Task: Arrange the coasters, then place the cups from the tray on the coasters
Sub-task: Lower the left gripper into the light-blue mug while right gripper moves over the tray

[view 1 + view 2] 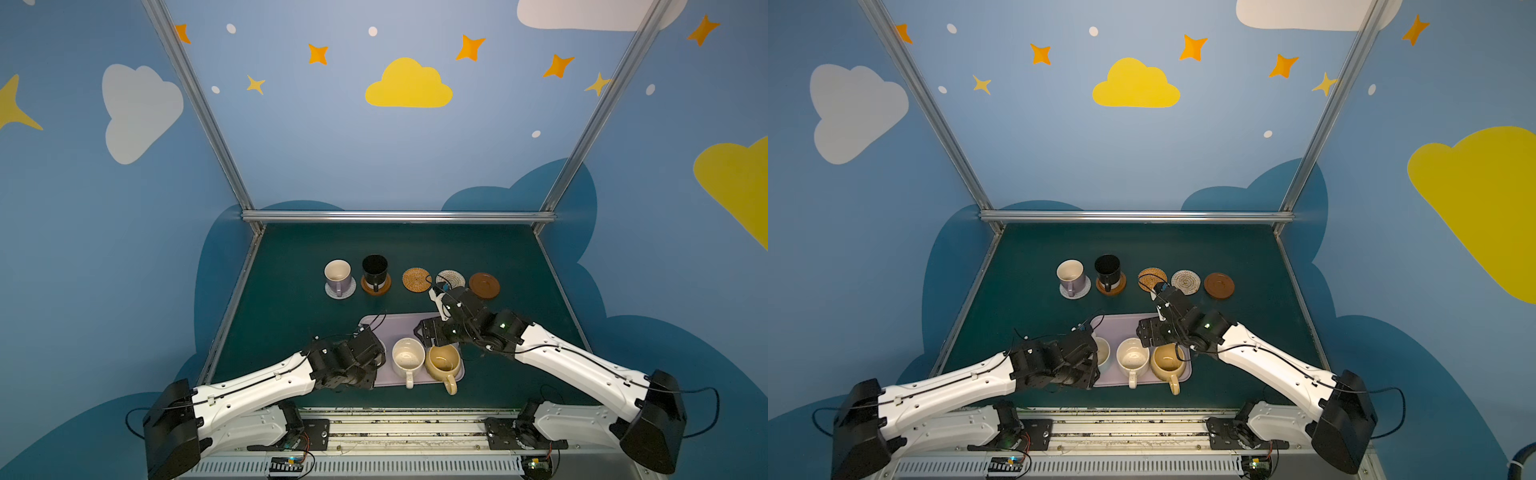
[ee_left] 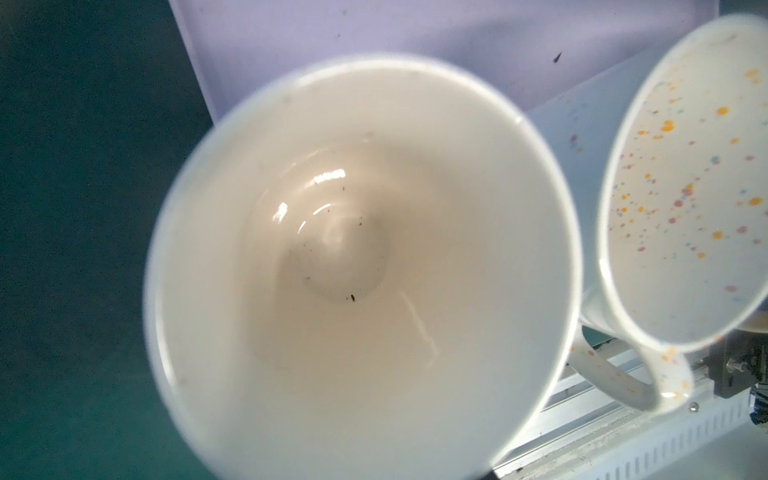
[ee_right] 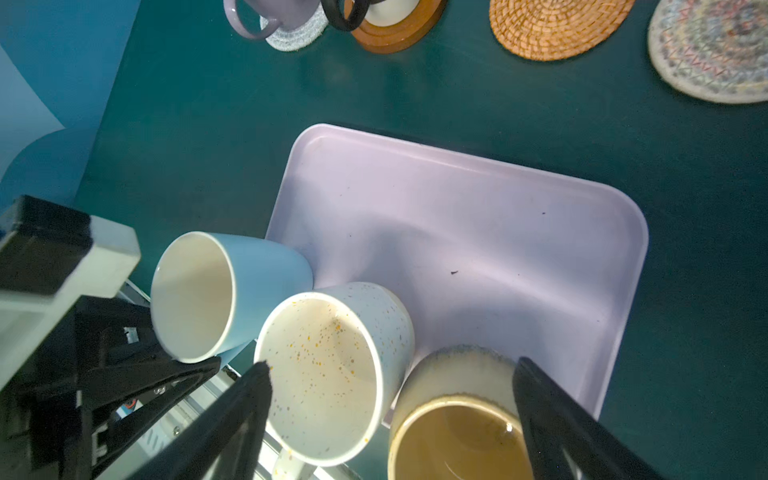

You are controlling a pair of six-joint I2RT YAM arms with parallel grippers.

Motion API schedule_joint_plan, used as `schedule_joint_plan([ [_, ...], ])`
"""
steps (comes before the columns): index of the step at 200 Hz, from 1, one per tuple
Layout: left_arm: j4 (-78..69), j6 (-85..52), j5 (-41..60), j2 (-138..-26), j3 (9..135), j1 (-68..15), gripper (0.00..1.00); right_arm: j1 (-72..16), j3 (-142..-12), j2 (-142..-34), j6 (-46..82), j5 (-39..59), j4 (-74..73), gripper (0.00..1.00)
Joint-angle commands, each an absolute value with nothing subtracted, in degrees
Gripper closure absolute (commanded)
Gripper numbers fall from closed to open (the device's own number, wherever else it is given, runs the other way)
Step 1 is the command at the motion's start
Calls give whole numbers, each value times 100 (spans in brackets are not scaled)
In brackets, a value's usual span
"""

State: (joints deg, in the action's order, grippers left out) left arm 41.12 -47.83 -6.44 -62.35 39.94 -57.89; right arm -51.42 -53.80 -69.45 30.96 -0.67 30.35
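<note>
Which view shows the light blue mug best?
The right wrist view: the light blue mug shows its blue wall and open rim clearly. The left wrist view shows only its pale inside, blurred and close. In both top views the left arm hides most of it.

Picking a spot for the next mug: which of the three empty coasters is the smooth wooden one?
The brown wooden coaster, rightmost in the row; the orange-tan coaster and cream coaster beside it are woven.
</note>
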Motion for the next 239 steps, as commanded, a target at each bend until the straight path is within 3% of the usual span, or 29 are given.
schedule_joint_plan([
  [1, 4144, -4769, -677, -6317, 3968, -5783, 55, -5203, -5528, -6996, 3094, 11, 2957, 10],
  [125, 3812, -4421, -786, -6420, 3839, -5783, 83, -5304, -5620, -7102, 3155, -94, 3002, 12],
  [197, 3955, -4371, -1088, -6660, 3963, -5792, 73, -5319, -5636, -7119, 3172, -171, 2991, 12],
  [239, 3911, -4310, -1133, -6446, 3946, -5792, 80, -5317, -5581, -7125, 3182, -154, 2910, 12],
])
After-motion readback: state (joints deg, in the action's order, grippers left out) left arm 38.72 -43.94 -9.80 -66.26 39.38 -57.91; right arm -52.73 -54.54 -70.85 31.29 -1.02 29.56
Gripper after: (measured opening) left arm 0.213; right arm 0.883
